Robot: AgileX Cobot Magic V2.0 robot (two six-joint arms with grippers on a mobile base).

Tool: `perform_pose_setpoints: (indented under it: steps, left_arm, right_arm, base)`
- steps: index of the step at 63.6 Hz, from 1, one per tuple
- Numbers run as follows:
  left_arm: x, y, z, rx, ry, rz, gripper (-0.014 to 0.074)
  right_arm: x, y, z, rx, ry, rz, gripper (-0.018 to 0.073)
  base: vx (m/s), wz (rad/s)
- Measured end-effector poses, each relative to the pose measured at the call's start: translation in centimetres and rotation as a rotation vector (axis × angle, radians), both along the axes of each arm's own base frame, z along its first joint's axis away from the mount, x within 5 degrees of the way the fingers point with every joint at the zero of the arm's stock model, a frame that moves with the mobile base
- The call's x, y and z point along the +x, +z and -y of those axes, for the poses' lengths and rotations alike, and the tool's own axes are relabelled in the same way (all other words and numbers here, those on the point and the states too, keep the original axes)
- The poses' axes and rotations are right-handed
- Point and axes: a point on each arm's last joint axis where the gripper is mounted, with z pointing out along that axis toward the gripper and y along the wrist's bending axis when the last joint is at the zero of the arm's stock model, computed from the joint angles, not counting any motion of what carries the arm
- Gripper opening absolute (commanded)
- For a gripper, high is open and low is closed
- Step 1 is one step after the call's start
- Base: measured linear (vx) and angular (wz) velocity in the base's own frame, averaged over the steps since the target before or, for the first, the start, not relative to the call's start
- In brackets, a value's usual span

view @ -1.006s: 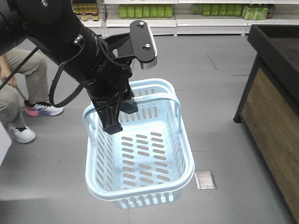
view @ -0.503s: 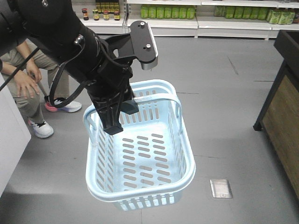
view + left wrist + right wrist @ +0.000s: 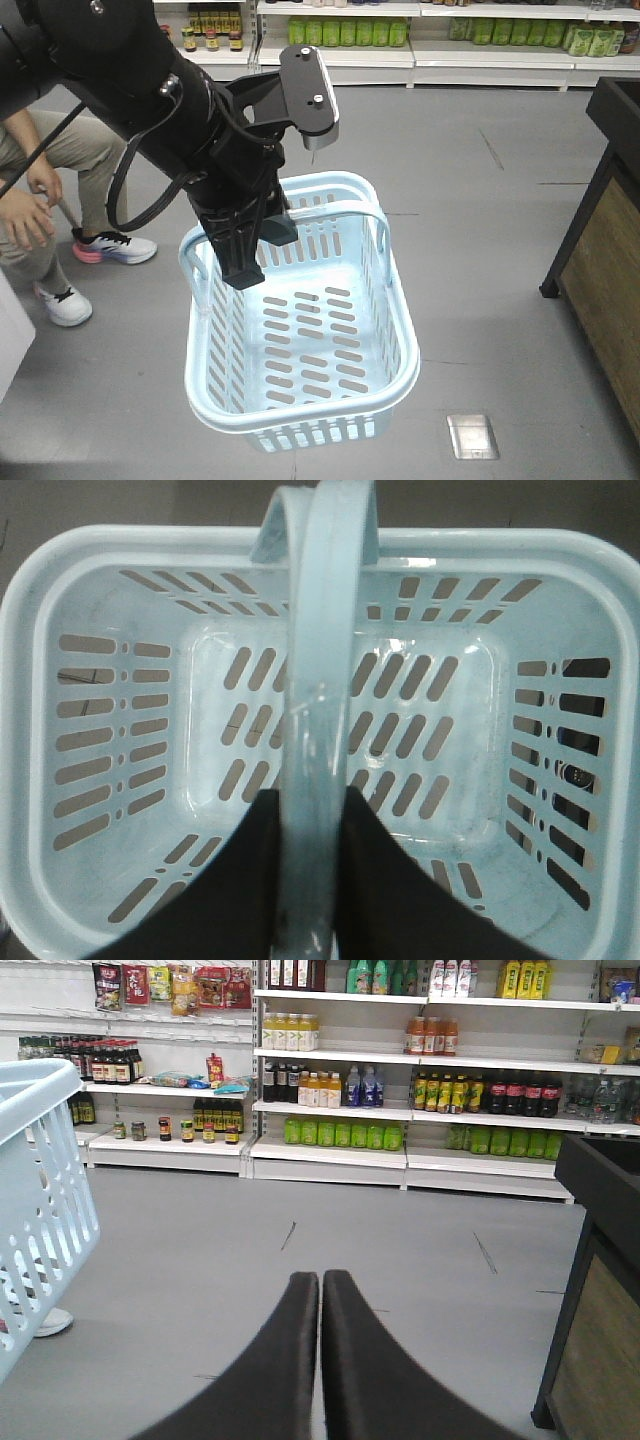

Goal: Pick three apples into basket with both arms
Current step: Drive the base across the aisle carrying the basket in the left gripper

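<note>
The left gripper [image 3: 308,802] has its jaws pinching the handle [image 3: 318,670] of the basket [image 3: 300,424], which hangs tilted above the grey floor [image 3: 500,260]. Right of the basket, the right gripper [image 3: 320,1278] holds its jaws pressed together.

Supermarket aisle: white shelves [image 3: 330,1150] of bottled drinks [image 3: 336,1132] and sauces, grey floor [image 3: 400,1240].
</note>
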Motion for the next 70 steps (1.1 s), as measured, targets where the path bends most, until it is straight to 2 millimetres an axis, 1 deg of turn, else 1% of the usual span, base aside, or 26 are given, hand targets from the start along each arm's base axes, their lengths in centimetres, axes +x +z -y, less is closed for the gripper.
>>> perform_pose_setpoints:
  steps: [70]
  left_arm:
    - [0.01, 0.0, 0.01, -0.001, 0.0, 0.001, -0.0006]
  right_arm:
    - [0.0, 0.0, 0.0, 0.0, 0.0, 0.0, -0.0009]
  base:
    - [0.31, -0.01]
